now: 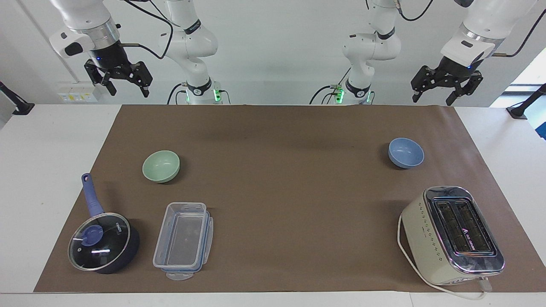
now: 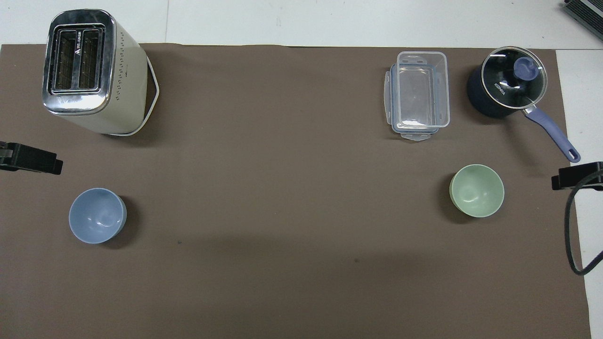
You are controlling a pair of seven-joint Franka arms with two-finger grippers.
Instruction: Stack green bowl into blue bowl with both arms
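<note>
The wide middle of the brown-covered table [image 1: 281, 179] lies bare between the pale mint-green bowl [image 1: 161, 166] and the matte periwinkle-blue bowl [image 1: 405, 152], so a hand could cross there freely; the dark blue lidded saucepan [image 1: 103, 241] and the clear plastic lidded box [image 1: 184, 240] stand farther from the robots than the green bowl; the cream two-slot toaster [image 1: 452, 235] stands farther out than the blue bowl, apart from it.

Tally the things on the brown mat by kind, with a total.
Bowls: 2, the green bowl and the blue bowl
Saucepan with lid: 1
Clear plastic container: 1
Toaster: 1
Total: 5
</note>
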